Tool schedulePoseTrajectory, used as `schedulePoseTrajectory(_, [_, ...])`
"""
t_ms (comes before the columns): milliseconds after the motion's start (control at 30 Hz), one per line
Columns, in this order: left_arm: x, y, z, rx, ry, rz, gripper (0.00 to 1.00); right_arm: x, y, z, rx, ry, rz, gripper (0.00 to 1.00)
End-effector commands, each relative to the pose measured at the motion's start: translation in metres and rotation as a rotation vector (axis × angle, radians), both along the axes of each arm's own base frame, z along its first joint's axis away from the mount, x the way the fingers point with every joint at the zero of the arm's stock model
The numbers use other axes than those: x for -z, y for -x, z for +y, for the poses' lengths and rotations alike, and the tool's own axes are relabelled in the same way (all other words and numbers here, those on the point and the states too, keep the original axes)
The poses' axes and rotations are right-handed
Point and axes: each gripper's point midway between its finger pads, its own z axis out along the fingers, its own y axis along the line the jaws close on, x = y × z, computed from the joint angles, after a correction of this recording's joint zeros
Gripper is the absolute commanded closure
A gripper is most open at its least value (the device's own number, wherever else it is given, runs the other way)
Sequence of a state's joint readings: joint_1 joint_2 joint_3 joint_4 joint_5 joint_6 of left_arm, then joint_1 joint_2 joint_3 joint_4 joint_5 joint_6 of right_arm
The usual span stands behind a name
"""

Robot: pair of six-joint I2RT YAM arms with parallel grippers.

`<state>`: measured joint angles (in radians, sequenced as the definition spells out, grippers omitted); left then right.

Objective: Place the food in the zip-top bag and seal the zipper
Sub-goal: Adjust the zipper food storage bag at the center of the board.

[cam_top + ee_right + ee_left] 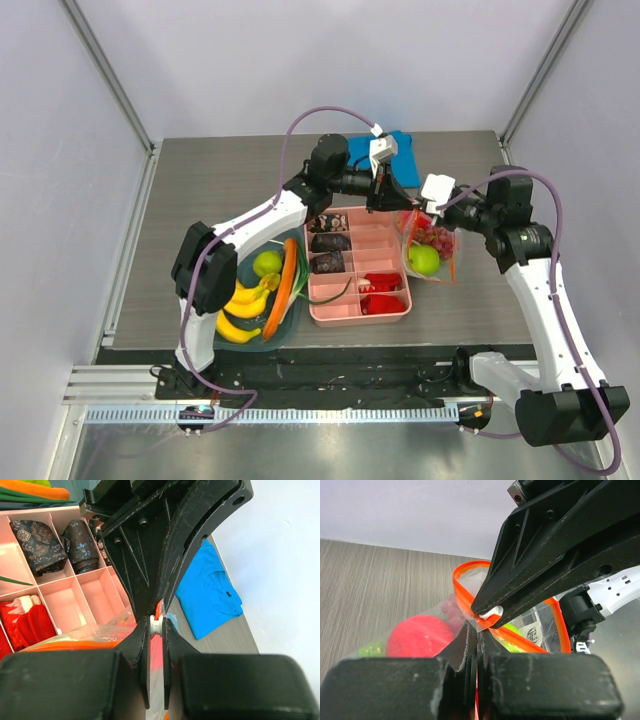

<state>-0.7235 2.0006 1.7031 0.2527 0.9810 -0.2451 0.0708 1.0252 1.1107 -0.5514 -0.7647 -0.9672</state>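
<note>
The clear zip-top bag (436,262) stands right of the pink tray and holds a green apple (424,260), a grape bunch (437,238) and a red fruit (420,636). No melon shows. Its orange-red zipper (535,644) forms an open loop at the mouth. My left gripper (384,200) is shut on the zipper's far end. My right gripper (416,210) meets it tip to tip and is shut on the white zipper slider (156,625), which also shows in the left wrist view (491,612).
A pink divided tray (395,312) holds dark and red items left of the bag. A teal dish (292,318) with bananas, a carrot and a green fruit lies further left. A blue cloth (400,148) lies at the back.
</note>
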Motion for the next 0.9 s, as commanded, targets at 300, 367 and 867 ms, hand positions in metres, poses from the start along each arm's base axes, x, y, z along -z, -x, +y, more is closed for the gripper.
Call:
schedulePoseTrajectory(300, [-0.077, -0.005, 0.022, -0.006, 0.173, -0.205, 1.0, 0.015, 0.005, -0.019, 0.089, -0.017, 0.155, 0.99])
schedulePoseTrajectory(367, [-0.075, -0.005, 0.022, -0.005, 0.164, -0.211, 1.0, 0.004, 0.0, -0.016, 0.099, -0.065, 0.159, 0.95])
schedulePoseTrajectory(867, [-0.084, -0.037, 0.022, -0.108, 0.207, 0.001, 1.0, 0.006, -0.005, -0.019, 0.217, -0.164, 0.305, 0.51])
